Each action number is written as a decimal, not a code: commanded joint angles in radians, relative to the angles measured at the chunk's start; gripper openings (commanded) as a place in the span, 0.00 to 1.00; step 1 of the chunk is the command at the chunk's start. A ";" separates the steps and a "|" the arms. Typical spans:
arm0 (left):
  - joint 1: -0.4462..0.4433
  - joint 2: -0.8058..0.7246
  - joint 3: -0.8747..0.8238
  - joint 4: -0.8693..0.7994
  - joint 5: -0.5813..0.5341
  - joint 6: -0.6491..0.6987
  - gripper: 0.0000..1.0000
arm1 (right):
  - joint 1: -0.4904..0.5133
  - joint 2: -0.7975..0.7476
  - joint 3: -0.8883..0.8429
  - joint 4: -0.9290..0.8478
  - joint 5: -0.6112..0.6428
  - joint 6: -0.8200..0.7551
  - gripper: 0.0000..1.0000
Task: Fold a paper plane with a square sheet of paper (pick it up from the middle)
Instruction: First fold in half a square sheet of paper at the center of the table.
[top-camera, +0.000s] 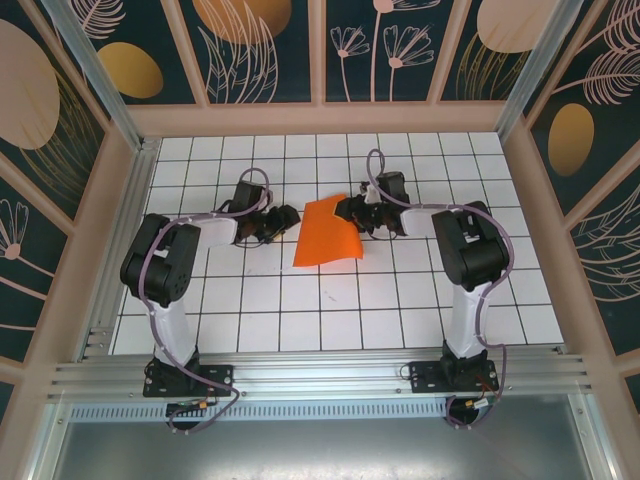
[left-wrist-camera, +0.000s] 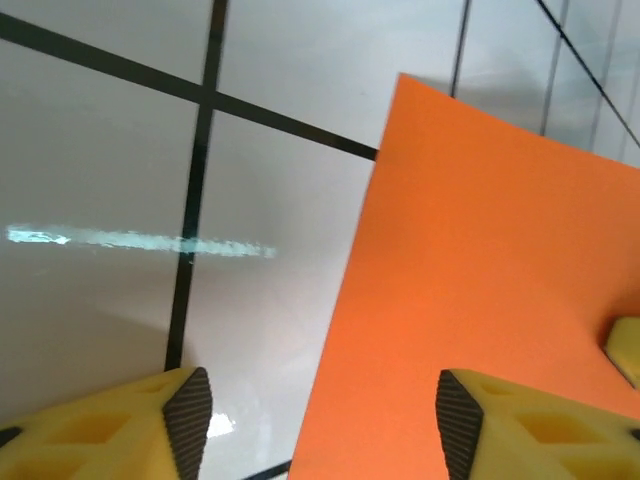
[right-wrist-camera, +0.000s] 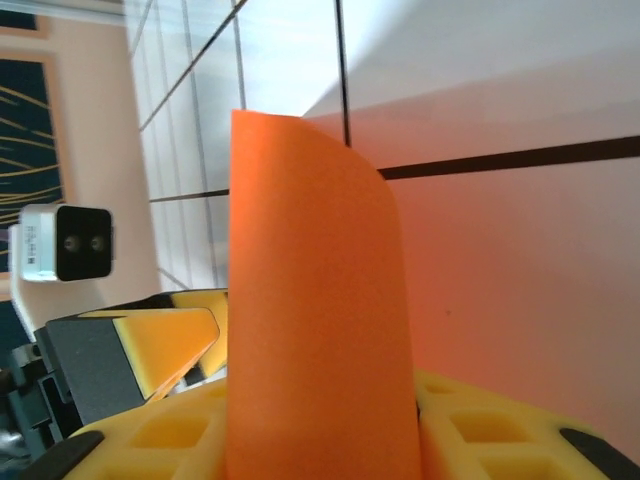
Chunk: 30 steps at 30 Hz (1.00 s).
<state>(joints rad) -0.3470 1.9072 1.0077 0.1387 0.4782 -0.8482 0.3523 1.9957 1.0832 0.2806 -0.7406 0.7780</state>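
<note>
Gridded tabletop (top-camera: 250, 300), orange sheet (top-camera: 327, 232) lengthwise near-to-far

One overhead view and two wrist views, meeting on the thin bright orange square sheet of paper (top-camera: 327, 232).
The top camera sits high behind the arm bases (top-camera: 190, 378), looking down over the whole white black-gridded tabletop (top-camera: 250, 300) from afar. The left wrist camera looks low and close across the tiles between the yellow fingers of the left gripper (left-wrist-camera: 325, 425) at the sheet's edge; the right wrist camera, nearer, faces the sheet upright in the right gripper (right-wrist-camera: 320, 430).
</note>
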 joint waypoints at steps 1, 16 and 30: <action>0.002 -0.040 -0.068 0.160 0.126 -0.009 0.73 | -0.015 -0.079 -0.035 0.177 -0.130 0.098 0.39; 0.049 -0.183 -0.192 0.549 0.337 -0.176 0.97 | -0.024 -0.211 -0.074 0.469 -0.302 0.355 0.34; 0.049 -0.080 -0.137 0.392 0.182 -0.021 0.89 | -0.010 -0.150 -0.082 0.294 -0.213 0.193 0.28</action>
<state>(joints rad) -0.3027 1.8534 0.8761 0.5079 0.6712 -0.8799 0.3363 1.8259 1.0176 0.5743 -0.9607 1.0035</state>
